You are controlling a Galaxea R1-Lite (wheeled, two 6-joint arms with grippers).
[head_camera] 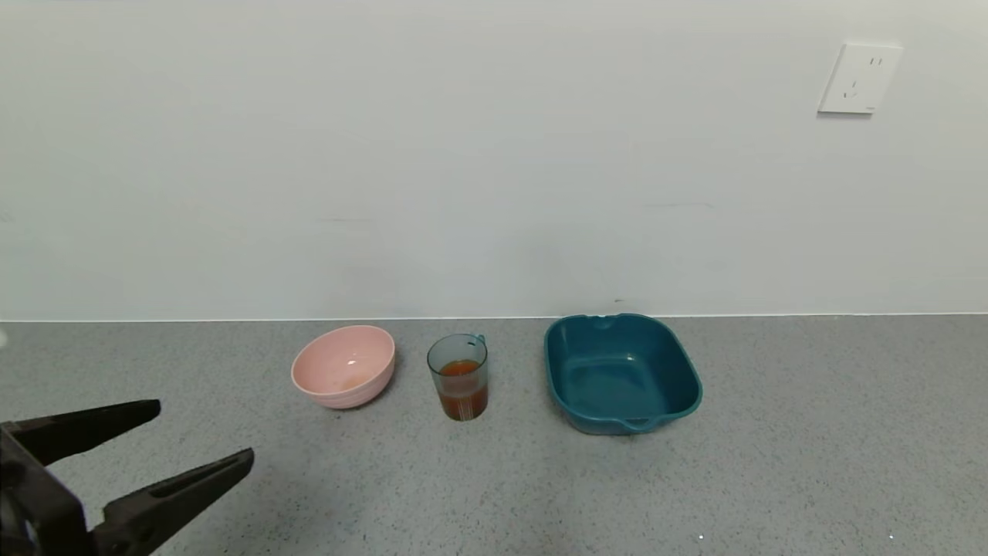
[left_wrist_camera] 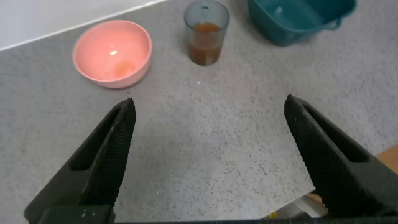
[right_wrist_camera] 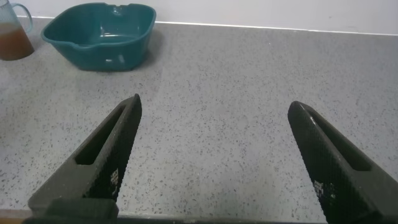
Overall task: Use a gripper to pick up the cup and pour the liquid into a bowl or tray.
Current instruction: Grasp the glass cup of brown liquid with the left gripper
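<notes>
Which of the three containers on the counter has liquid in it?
The ribbed cup in the middle, holding reddish-brown liquid; the pink bowl and teal tray look empty.

You see the left gripper (left_wrist_camera: 208, 134) with its fingers (left_wrist_camera: 109, 155) spread wide across the lower frame, over the speckled grey surface (left_wrist_camera: 211, 112). Along the top sit a pink bowl (left_wrist_camera: 112, 53), the cup (left_wrist_camera: 206, 32) of reddish-brown liquid (left_wrist_camera: 205, 45), and the teal tray (left_wrist_camera: 298, 18) at upper right.

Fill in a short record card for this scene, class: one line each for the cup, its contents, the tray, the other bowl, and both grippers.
cup: upright on the counter, between bowl and tray, not held
liquid: reddish-brown, fills about half the cup
tray: dark teal, empty, on the cup's right
pink bowl: on the cup's left
left gripper: fingers open, low at front left, short of the cup
right gripper: fingers open, over bare counter, away from the tray
</notes>
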